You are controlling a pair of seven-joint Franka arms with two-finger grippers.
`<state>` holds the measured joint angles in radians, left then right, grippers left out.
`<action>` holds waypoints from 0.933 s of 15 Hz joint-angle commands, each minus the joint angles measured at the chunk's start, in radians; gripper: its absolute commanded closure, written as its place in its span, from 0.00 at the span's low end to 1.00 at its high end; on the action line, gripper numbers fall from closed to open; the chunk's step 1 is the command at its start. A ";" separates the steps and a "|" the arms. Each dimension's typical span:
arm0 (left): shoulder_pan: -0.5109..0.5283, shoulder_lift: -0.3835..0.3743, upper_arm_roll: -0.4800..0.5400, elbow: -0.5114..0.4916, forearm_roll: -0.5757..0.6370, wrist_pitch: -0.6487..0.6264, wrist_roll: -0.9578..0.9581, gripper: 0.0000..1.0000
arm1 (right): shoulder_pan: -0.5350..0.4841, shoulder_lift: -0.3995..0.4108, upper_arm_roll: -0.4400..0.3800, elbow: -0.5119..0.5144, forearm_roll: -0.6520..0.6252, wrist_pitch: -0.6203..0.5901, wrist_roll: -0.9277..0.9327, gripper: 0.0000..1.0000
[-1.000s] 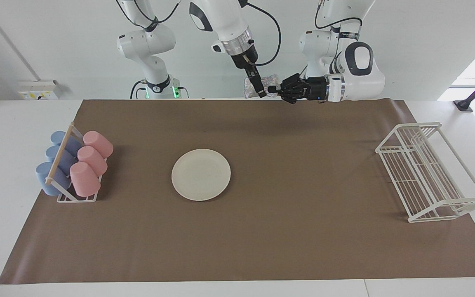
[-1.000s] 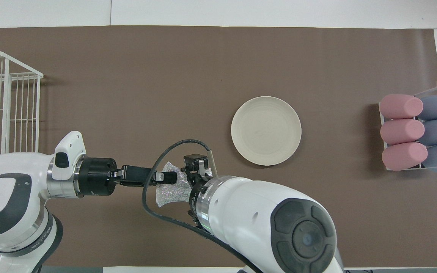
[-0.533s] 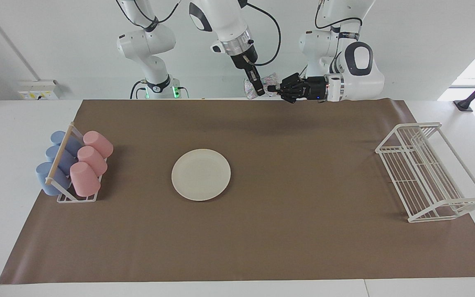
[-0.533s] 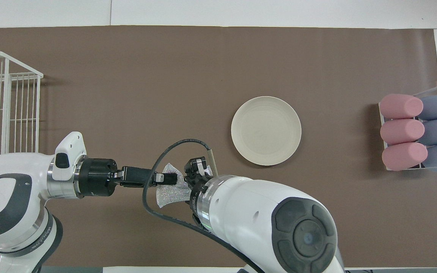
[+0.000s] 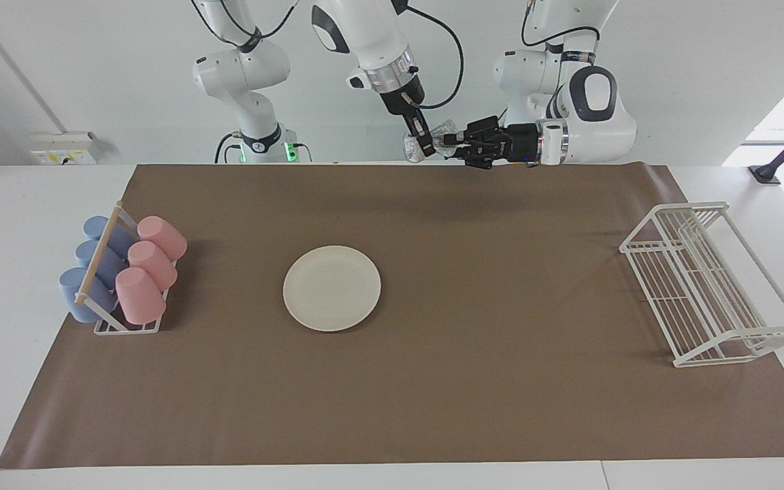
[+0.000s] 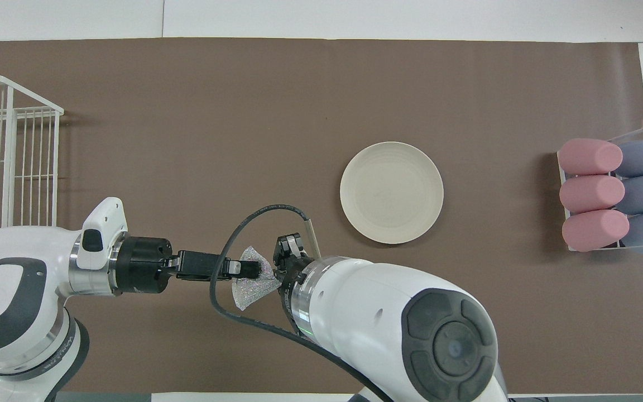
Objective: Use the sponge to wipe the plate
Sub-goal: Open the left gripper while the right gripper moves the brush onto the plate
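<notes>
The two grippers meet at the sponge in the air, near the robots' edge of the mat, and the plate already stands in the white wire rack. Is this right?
Not quite. The plate is not in the white wire rack; it lies flat on the brown mat, as the facing view shows. The rest holds: the left gripper and the right gripper meet at the sponge in the air.

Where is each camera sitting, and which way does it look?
Facing view: high across the table, looking at both robots; arms cut off by the top edge, right gripper and left gripper at the sponge.
Overhead view: above the robots, looking down and forward; arms enter from below.
Both show: sponge, plate, cups, wire rack.
</notes>
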<state>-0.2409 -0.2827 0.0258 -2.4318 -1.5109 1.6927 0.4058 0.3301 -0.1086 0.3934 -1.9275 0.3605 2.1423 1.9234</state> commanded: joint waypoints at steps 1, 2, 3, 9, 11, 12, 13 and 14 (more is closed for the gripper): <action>-0.003 -0.027 0.008 -0.012 0.023 0.012 -0.038 0.00 | -0.060 -0.008 0.004 -0.028 0.002 0.008 -0.116 1.00; -0.001 -0.027 0.008 -0.010 0.037 0.013 -0.039 0.00 | -0.097 -0.011 0.004 -0.047 0.002 0.008 -0.198 1.00; 0.000 -0.027 0.008 -0.003 0.059 0.016 -0.041 0.00 | -0.135 -0.008 0.004 -0.060 0.002 0.010 -0.271 1.00; 0.049 -0.016 0.008 0.026 0.246 0.018 -0.082 0.00 | -0.206 0.105 0.004 -0.234 0.002 0.239 -0.500 1.00; 0.067 -0.013 0.008 0.039 0.338 0.019 -0.097 0.00 | -0.229 0.170 0.004 -0.275 0.002 0.356 -0.593 1.00; 0.068 -0.010 0.005 0.046 0.389 0.022 -0.117 0.00 | -0.250 0.190 0.004 -0.289 0.002 0.401 -0.647 1.00; 0.065 -0.009 0.003 0.051 0.437 0.034 -0.133 0.00 | -0.279 0.213 0.004 -0.291 0.002 0.415 -0.696 1.00; 0.057 -0.009 -0.001 0.054 0.481 0.068 -0.152 0.00 | -0.302 0.239 0.004 -0.289 0.002 0.421 -0.742 1.00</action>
<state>-0.1789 -0.2862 0.0359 -2.3931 -1.1114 1.7137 0.3048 0.0909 0.0984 0.3840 -2.2134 0.3597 2.5390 1.2811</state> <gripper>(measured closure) 0.000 0.894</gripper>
